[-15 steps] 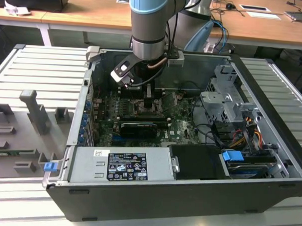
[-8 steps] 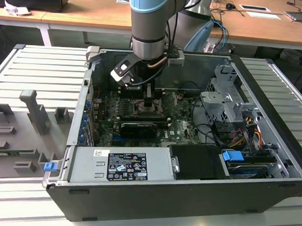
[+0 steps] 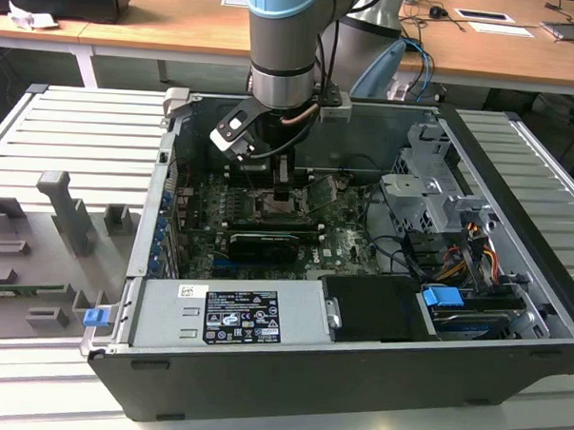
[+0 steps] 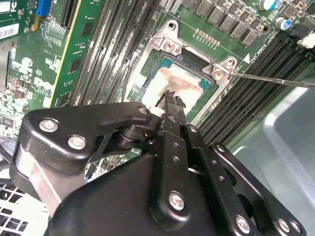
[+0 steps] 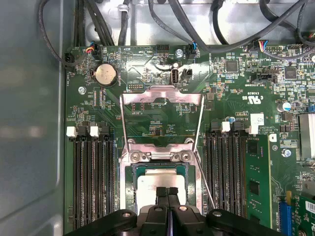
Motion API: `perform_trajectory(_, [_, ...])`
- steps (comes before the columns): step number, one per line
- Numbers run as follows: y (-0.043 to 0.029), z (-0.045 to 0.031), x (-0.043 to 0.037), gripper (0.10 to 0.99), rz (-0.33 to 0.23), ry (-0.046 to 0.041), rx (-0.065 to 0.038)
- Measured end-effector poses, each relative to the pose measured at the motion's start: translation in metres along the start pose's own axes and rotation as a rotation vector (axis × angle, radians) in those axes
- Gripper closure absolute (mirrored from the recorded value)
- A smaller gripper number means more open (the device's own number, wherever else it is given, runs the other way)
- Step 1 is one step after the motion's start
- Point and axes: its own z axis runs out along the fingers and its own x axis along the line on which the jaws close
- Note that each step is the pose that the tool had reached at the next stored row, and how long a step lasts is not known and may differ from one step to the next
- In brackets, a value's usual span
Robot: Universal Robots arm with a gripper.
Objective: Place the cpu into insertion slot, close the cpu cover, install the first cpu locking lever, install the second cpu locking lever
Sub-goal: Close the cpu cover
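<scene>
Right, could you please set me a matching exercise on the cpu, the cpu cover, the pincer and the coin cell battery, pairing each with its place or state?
Things:
1. cpu
2. cpu cover
3. pincer
4. coin cell battery

Places or states:
A. swung open, not over the cpu
B. shut, tips at the cpu's pale face
C. lying in the insertion slot
D. round and silvery, on the green motherboard beyond the open cover

Pairs: 1-C, 2-A, 3-B, 4-D.

A silver coin battery [image 5: 105, 74] sits on the green motherboard [image 5: 236, 93].
</scene>
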Motion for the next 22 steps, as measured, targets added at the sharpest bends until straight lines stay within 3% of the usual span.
perform_trajectory(5, [0.0025, -0.0002, -0.0003, 0.980, 0.003, -0.0005, 0.001])
perform_trajectory(10, [0.0126, 0.0007, -0.0001, 0.980, 0.004, -0.0005, 0.001])
perform_trajectory(22, [0.0163, -0.0035, 0.0000, 0.980, 0.005, -0.0006, 0.001])
